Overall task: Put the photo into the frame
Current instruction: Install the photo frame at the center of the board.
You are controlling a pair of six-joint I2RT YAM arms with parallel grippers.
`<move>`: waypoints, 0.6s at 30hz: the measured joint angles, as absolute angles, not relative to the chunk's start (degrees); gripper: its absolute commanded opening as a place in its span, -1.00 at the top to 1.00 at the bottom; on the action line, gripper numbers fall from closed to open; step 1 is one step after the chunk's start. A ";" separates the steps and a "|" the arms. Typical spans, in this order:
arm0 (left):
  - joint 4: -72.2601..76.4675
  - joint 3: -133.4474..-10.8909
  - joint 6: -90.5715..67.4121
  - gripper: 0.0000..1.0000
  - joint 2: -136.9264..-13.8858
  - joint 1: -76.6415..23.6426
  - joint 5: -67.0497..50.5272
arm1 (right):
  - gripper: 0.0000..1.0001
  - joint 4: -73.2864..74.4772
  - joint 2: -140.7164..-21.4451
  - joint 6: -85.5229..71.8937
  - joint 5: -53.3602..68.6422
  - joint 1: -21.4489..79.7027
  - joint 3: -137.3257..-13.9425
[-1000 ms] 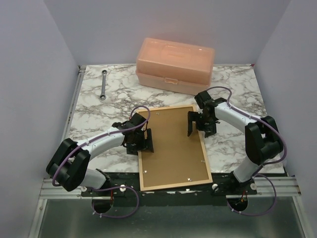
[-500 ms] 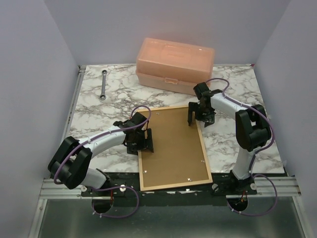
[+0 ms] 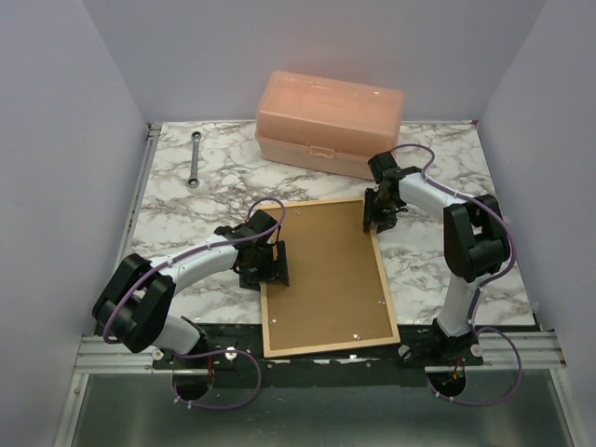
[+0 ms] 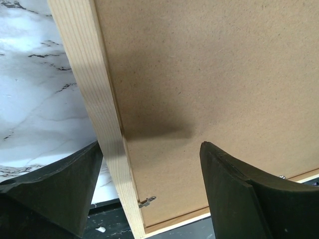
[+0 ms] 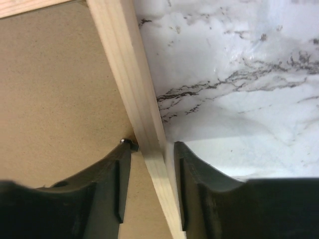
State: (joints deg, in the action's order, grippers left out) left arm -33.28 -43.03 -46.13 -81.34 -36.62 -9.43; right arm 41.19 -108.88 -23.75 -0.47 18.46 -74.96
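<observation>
On the marbled surface (image 3: 186, 214) the frame (image 4: 94, 99) lies face down, brown backing panel (image 3: 321, 275) up. Our left pincer (image 4: 149, 184) stands wide open astride its left rail. Our right pincer (image 5: 152, 174) has a finger close on either side of the right rail, and we cannot tell whether they grip.

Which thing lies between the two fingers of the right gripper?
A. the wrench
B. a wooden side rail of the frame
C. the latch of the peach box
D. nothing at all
B: in the right wrist view the right gripper has one finger over the brown backing panel and the other over the marble table, with the light-wood rail of the frame running between them.
</observation>
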 measured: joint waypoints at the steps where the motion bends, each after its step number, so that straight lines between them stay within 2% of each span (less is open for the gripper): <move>1: -33.30 -43.05 -46.11 -0.57 -81.36 -36.62 -9.43 | 0.42 40.95 -108.88 -23.70 -0.34 18.50 -74.96; 3: -33.32 -43.07 -46.09 -0.57 -81.38 -36.62 -9.43 | 0.63 40.45 -108.86 -23.73 -0.34 18.63 -74.96; 6: -33.34 -43.16 -46.06 -0.57 -81.49 -36.62 -9.43 | 0.79 40.40 -108.64 -22.72 -0.54 18.61 -74.91; 13: -33.50 -43.38 -46.04 -0.50 -81.69 -36.62 -9.45 | 0.94 39.07 -107.26 -21.45 -0.67 18.63 -73.38; 18: -33.52 -43.35 -45.98 -0.35 -81.67 -36.62 -9.54 | 0.96 36.99 -104.51 -21.56 -0.78 18.55 -69.97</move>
